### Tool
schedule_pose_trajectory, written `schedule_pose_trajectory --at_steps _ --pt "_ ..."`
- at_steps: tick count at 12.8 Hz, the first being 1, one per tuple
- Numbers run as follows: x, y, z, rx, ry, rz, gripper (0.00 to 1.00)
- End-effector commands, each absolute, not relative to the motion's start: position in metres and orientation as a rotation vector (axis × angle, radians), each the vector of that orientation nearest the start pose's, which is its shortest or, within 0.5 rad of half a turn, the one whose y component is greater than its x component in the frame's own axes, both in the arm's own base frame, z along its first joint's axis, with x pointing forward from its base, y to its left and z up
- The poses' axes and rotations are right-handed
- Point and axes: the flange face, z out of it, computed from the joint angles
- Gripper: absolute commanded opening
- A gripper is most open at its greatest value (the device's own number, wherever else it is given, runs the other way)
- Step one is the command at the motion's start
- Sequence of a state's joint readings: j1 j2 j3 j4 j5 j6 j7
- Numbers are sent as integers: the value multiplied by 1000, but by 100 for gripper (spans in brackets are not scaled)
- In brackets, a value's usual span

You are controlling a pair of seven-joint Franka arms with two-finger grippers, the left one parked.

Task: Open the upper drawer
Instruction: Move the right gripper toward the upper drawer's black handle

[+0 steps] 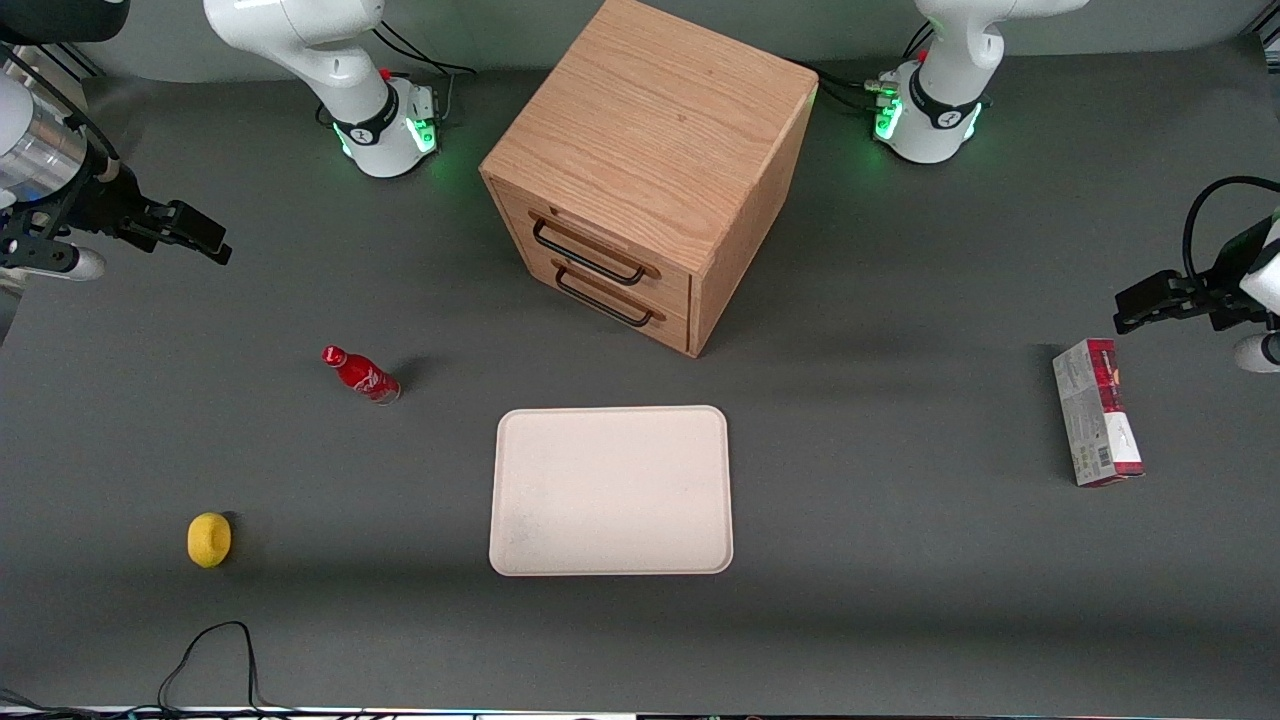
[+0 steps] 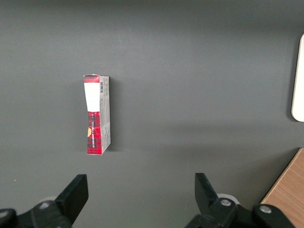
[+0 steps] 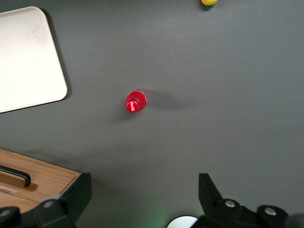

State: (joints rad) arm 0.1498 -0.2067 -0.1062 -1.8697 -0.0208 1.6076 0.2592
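Gripper [image 1: 195,235] high at working arm's end, jaws apart, well off upper drawer [image 1: 595,243]; risk: hooking the identical lower handle [image 1: 603,297] instead.

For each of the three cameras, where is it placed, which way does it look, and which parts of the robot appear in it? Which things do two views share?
Front view: high, facing both arm bases, looking down on the table, cabinet with upper drawer shut, and the open gripper raised toward the working arm's end.
Right wrist view: looks down past its own fingers at the red bottle, lemon and tray.
Left wrist view: looks down past parked fingers at the red box.
Shared: bottle, lemon, tray, cabinet; box.
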Motion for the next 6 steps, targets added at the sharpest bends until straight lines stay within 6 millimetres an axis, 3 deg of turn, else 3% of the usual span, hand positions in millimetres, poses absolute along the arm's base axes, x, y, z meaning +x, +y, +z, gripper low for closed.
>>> schedule_pose_trajectory --at_steps 1,4,6 --pt "487 15 600 -3114 306 77 100" --pt "514 22 602 -3124 301 63 100" --pt "532 51 607 -3128 226 36 100"
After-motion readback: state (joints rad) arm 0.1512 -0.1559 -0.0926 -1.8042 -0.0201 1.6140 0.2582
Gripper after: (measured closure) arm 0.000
